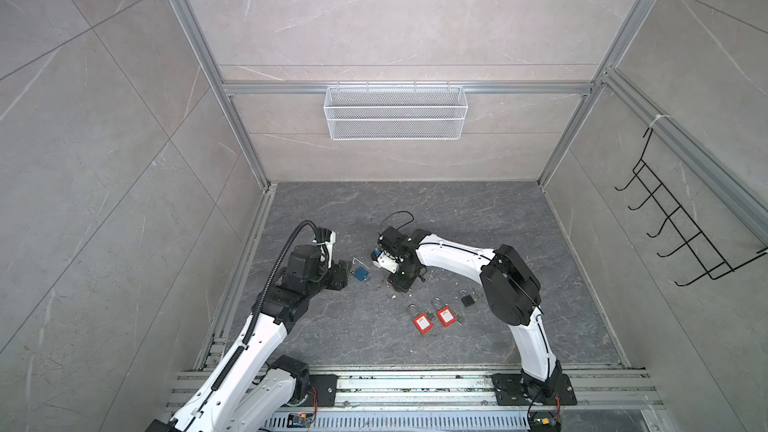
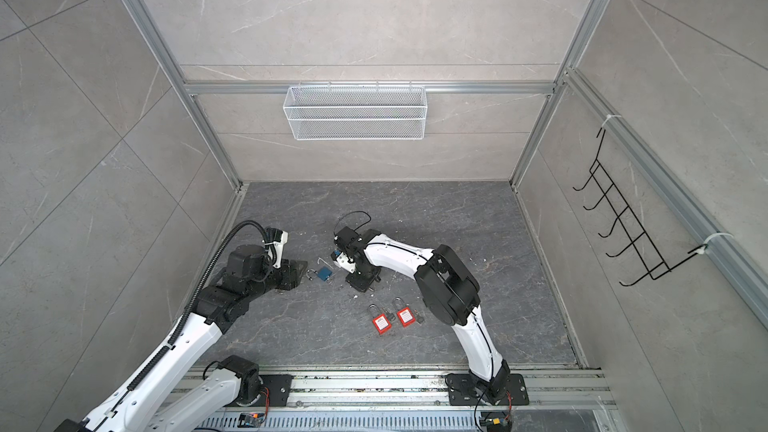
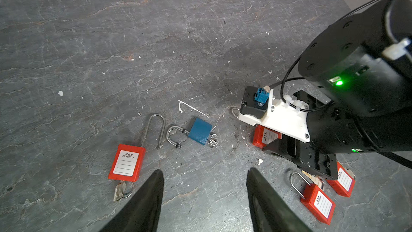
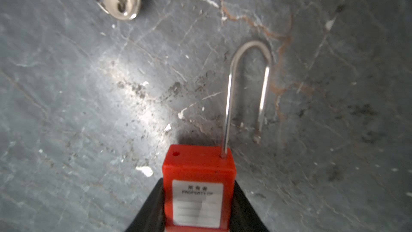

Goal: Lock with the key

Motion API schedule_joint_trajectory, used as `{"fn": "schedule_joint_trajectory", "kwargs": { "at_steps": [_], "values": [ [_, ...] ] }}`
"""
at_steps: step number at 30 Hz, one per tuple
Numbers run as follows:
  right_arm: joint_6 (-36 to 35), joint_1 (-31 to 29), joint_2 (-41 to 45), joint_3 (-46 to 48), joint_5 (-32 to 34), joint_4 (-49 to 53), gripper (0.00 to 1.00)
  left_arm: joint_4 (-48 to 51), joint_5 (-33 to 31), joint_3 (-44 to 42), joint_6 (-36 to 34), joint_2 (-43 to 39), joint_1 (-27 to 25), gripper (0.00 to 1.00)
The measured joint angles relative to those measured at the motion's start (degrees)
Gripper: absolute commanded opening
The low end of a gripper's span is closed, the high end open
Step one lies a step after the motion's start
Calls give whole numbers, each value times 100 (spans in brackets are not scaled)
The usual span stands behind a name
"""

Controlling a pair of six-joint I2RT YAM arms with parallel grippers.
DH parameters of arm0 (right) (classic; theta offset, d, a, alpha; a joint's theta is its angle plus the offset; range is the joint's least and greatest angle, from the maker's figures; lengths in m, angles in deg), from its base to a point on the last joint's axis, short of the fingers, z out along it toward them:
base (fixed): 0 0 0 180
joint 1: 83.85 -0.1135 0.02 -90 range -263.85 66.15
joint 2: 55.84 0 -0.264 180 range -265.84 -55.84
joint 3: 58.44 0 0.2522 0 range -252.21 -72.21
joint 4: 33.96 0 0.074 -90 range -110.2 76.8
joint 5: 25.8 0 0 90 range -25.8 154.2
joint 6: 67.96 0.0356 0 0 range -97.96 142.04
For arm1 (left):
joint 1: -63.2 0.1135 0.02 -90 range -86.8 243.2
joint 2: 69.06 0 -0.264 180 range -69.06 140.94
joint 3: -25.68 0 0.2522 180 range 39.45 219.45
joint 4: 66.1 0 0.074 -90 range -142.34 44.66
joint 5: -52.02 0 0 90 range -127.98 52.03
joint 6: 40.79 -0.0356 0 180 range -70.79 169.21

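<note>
Red padlock (image 4: 198, 197) is clamped by right gripper (image 4: 198, 184) fingers | open shackle (image 4: 247, 81) is pointed straight ahead, free end unseated | left gripper (image 3: 205, 170) fingers are held apart

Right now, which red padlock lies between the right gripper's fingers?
The open red padlock at the key end of the blue padlock; the other open one is at its shackle end.

Left arm (image 1: 257, 338), rising from the slotted aluminium rail (image 1: 415, 386): white shells, black joint housings, black ribbed cable conduit (image 1: 275, 272). Right arm (image 1: 453, 252), further along the rail: same white and black, thin black cable, green lamp (image 3: 338, 83), white camera bracket (image 3: 281, 119) with blue plug (image 3: 259, 94). Black base plates (image 1: 503, 392) screwed onto the rail. Left gripper (image 3: 204, 174): black tapered fingers (image 3: 147, 201)
</note>
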Motion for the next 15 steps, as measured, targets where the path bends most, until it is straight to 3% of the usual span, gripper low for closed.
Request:
{"fn": "schedule_joint_trajectory", "kwargs": {
  "at_steps": [8,15],
  "values": [
    [-1207,136,1558,730,-793,-2,32,-240,612,-13,-389,42,0,61],
    [-2520,501,2791,1084,-1478,476,32,-949,1919,-422,-1357,57,0,57]
  ]
}}
